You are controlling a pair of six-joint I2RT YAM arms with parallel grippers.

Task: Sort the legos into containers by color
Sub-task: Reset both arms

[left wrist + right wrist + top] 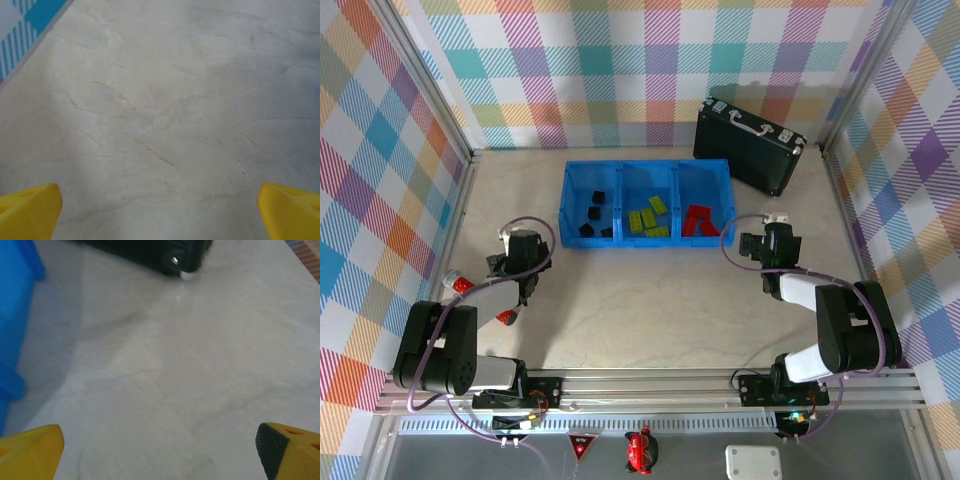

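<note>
Sorting looks complete: the blue tray (pixel 570 176) holds black legos (pixel 592 218) in its left compartment, lime-green legos (pixel 648 219) in the middle and red legos (pixel 698 222) on the right, while the left gripper (pixel 160 214) and right gripper (pixel 160 452) hover over the bench (pixel 650 300), jaws wide apart and empty.

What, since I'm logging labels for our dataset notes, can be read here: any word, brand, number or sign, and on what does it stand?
None: no text is legible.
The red triangular sign at the near edge: its marking is too small to read.
The black hard case: no brand can be made out.
The blue tray and the legos: no print visible.
</note>
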